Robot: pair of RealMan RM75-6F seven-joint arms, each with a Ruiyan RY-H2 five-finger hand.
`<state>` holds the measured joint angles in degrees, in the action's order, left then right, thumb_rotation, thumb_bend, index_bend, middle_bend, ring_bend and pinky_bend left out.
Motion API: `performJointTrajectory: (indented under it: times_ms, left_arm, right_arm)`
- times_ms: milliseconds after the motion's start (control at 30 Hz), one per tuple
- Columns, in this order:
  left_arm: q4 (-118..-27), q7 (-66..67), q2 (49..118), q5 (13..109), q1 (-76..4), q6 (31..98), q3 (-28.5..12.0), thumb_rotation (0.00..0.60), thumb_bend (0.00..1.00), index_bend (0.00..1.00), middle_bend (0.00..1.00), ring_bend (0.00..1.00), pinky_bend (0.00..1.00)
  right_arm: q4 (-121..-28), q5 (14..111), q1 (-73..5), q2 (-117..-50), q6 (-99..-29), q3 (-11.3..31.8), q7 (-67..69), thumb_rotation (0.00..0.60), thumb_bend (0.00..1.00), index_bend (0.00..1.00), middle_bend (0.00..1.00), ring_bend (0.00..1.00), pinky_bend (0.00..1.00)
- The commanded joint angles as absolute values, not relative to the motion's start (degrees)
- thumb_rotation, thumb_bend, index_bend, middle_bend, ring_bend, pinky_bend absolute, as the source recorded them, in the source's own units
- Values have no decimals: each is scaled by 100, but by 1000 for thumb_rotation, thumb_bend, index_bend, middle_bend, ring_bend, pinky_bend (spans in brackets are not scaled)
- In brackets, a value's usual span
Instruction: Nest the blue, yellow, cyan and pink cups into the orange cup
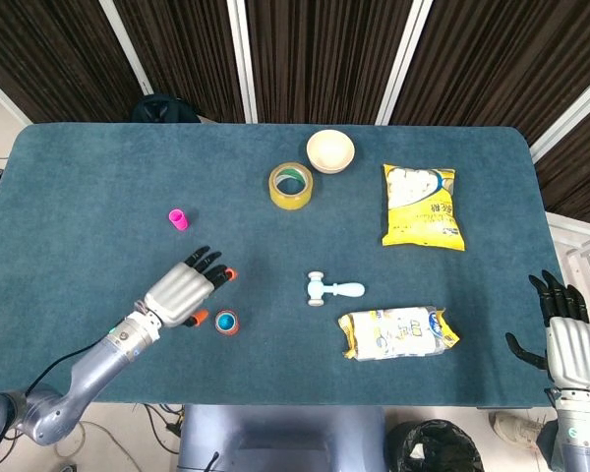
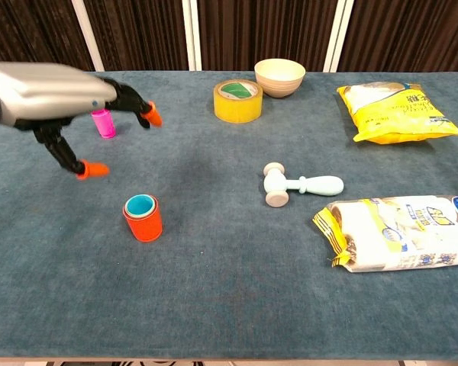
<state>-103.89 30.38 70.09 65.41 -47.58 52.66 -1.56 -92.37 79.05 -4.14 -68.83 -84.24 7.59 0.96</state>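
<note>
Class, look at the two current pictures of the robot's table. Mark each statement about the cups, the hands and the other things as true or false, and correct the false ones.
1. The cyan cup sits inside the orange cup. True.
2. The left hand holds the pink cup. False: the hand holds nothing; the pink cup stands alone on the table.
3. The tape roll lies beside the bowl. True.
4. The toy hammer lies on the yellow bag. False: it lies on the table, apart from it.
5. The right hand is past the table's edge. True.

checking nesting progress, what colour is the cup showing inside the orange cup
Cyan cup, seen best in the chest view.
</note>
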Motion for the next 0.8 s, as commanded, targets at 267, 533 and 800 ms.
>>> performJointTrajectory:
  times_ms: [267,533,800]
  left_arm:
    - [-8785,2476,7301,5948,-4723,5392,-765,600,284,157,176,0,5]
    - [-7871,2244,7671,5537,-4991,4936,-1029,600,284,173,176,0,5]
    - [-7101,2280,8075,5170,-5204,4564,-1101,600,283,201,176,0,5]
  right_arm:
    - [-9224,7899,-433,-6926,-8378,735,19,600,325,106,44,96,3]
    - [-9106,7788,-475,-7005,-8272,757,-17,600,325,106,44,96,3]
    - [-8946,7669,-520,-7065,-8161,799,17,600,324,106,44,96,3]
